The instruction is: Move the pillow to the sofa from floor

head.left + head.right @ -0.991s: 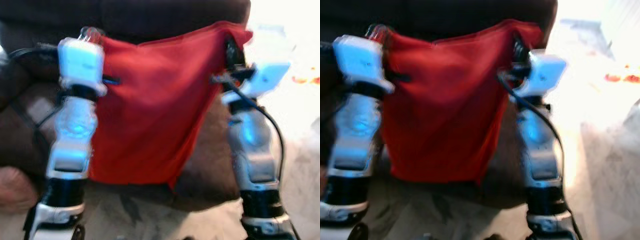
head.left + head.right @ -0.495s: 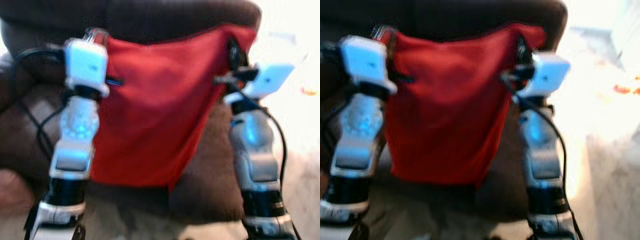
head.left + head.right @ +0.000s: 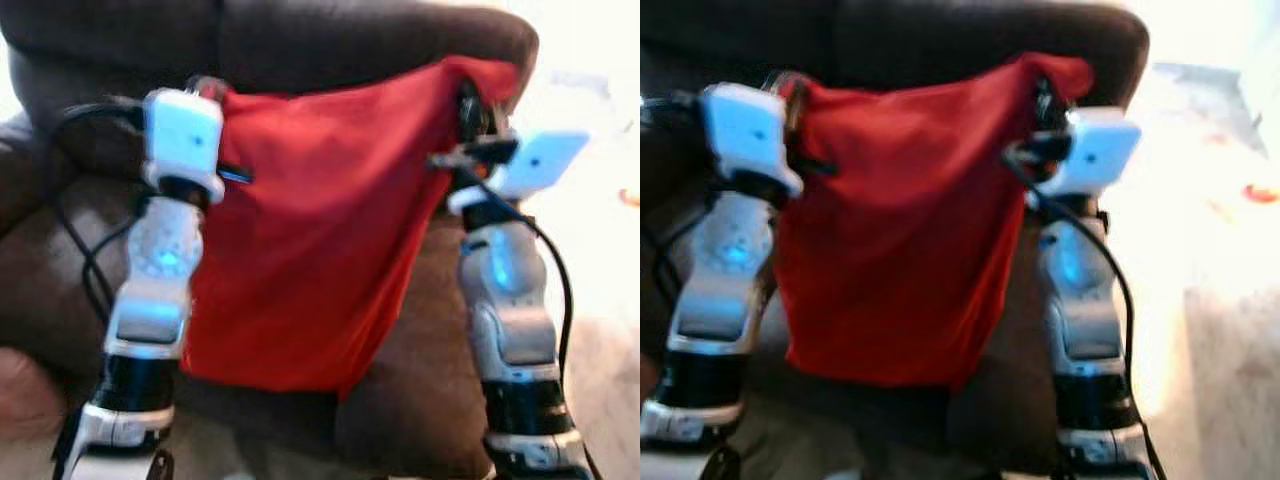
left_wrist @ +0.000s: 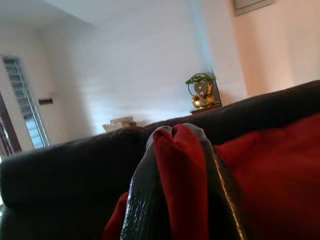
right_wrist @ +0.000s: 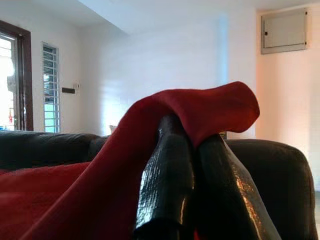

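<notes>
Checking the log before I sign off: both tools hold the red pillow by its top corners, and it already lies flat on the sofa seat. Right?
Not quite. The left tool and right tool do pinch the red pillow by its top corners, but it hangs in the air in front of the dark sofa, not flat on the seat. The left eye view shows this.

Both silver arms are raised out front, wrists level. The left gripper [image 4: 180, 165] has its black fingers [image 4: 145, 200] pinched shut on red cloth [image 3: 310, 240]; the right gripper [image 5: 192, 165] is clamped on the other corner.
</notes>
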